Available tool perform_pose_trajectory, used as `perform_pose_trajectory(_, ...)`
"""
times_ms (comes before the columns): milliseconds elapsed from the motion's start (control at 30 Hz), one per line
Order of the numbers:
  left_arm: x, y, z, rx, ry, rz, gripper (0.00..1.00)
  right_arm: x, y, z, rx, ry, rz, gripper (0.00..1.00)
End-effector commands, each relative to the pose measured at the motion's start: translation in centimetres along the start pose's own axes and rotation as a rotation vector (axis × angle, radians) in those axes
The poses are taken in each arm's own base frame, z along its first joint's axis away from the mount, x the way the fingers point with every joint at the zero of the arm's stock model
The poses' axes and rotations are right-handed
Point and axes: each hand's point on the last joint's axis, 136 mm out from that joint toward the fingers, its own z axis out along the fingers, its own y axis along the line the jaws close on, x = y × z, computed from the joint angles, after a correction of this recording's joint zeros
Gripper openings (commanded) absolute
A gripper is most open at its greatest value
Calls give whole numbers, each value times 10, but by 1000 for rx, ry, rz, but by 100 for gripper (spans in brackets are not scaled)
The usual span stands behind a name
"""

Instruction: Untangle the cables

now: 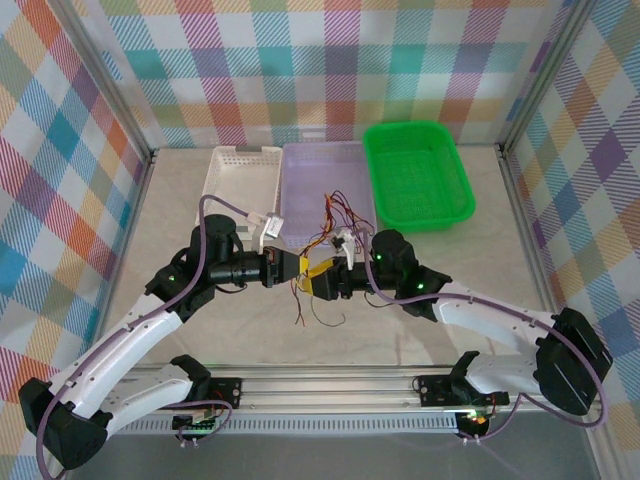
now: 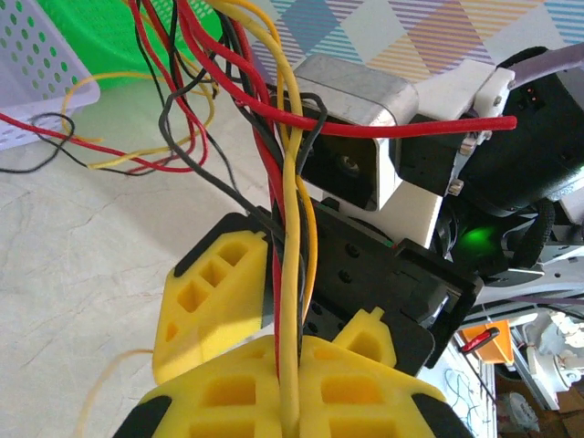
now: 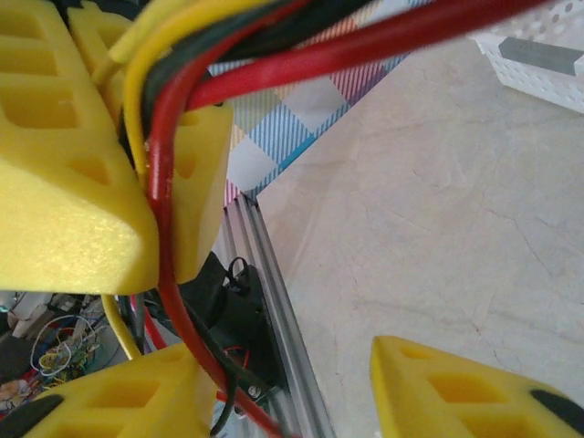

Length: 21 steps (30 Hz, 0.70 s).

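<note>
Over the table (image 1: 200, 320), near the lavender tray (image 1: 310, 165), my left gripper (image 2: 290, 409) is clamped tight on the cables (image 2: 292, 274) while the right gripper (image 3: 292, 374) stands part open beside them, gripping nothing; I judge we're mid-separation, and next I must pinch one strand and draw it clear.

The left arm (image 1: 120, 345) and right arm (image 1: 490, 322) share white shells, black joints, lavender-grey cables (image 1: 201, 222), green lights (image 2: 474, 242) and yellow hollow-celled fingers (image 2: 228, 392).

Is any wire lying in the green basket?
No, the cables bunch left of the green basket, whose mesh floor shows bare.
</note>
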Motion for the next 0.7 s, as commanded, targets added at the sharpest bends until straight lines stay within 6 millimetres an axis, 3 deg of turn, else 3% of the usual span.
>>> perform_pose_trajectory(0,-5,-13,0,52,-16,35,0,-16,9,0,-13,-46,-50,32)
perform_pose_trajectory(167,-4,-11,0,35,-12,36,0,-17,10,-3,1,-38,-64,0)
perform_pose_trajectory(333,2,-7,-2,11,10,35,12,-16,10,-7,19,-32,-64,0)
perform_pose_trajectory(500,5,-6,-3,4,23,43,32,-15,10,-9,24,-28,-65,0)
perform_pose_trajectory(567,5,-5,-3,-1,22,46,33,-14,10,-10,25,-26,-66,0)
perform_pose_trajectory(667,5,-6,-3,5,25,48,25,-14,11,-11,27,-25,-69,0)
